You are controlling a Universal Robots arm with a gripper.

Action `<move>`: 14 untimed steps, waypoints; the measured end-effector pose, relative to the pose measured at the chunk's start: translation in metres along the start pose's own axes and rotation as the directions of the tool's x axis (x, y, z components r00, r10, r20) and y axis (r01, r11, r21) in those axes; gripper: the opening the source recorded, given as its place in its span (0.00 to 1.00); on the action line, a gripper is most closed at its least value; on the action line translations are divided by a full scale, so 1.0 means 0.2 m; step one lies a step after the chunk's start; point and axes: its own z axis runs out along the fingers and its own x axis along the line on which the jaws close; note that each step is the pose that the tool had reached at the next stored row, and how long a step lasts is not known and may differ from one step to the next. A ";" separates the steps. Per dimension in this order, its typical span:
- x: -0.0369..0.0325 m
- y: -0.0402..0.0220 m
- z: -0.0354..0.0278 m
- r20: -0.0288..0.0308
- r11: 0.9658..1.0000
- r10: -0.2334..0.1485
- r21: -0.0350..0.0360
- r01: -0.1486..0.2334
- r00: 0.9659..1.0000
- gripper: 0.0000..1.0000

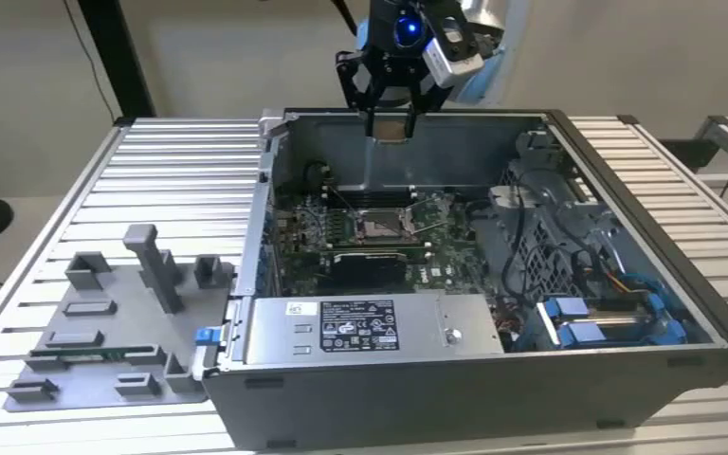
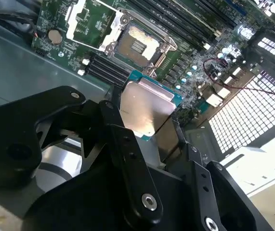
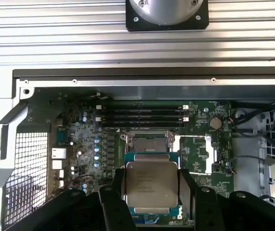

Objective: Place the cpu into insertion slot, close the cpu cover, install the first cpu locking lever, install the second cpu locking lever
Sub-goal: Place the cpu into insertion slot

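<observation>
Tool (image 1: 391, 128) clamped on the cpu (image 3: 151, 186) by two edges, high over the computer case (image 1: 491, 379), at 12 o'clock from the insertion slot (image 1: 379, 225) in the exterior view. Risk: an offset or tilted seating could damage the slot.

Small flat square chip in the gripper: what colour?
Silvery top, teal-green edge on the chip; second wrist view shows it best.

cpu (image 3: 151, 188) side edges hid by hand (image 3: 151, 180); arm (image 1: 405, 33) cut off @ exterior view's top.
</observation>
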 end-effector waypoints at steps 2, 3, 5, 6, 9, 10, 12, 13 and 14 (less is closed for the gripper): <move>0.000 0.000 0.000 0.001 1.000 0.010 0.000 -0.010 1.000 0.00; 0.000 0.000 0.000 0.002 1.000 0.014 0.000 -0.014 1.000 0.00; 0.000 0.000 0.000 0.004 1.000 0.024 0.001 -0.024 1.000 0.00; 0.000 0.000 0.000 0.005 1.000 0.030 0.001 -0.030 1.000 0.00; 0.000 0.000 0.000 0.009 0.998 0.055 0.003 -0.055 0.998 0.00; 0.000 0.000 0.000 0.010 0.998 0.065 0.004 -0.065 0.998 0.00; 0.000 0.000 0.000 0.013 0.997 0.081 0.007 -0.081 0.997 0.00; 0.000 0.000 0.001 0.014 0.996 0.089 0.009 -0.089 0.996 0.00; 0.000 0.000 0.001 0.016 0.995 0.099 0.011 -0.099 0.995 0.00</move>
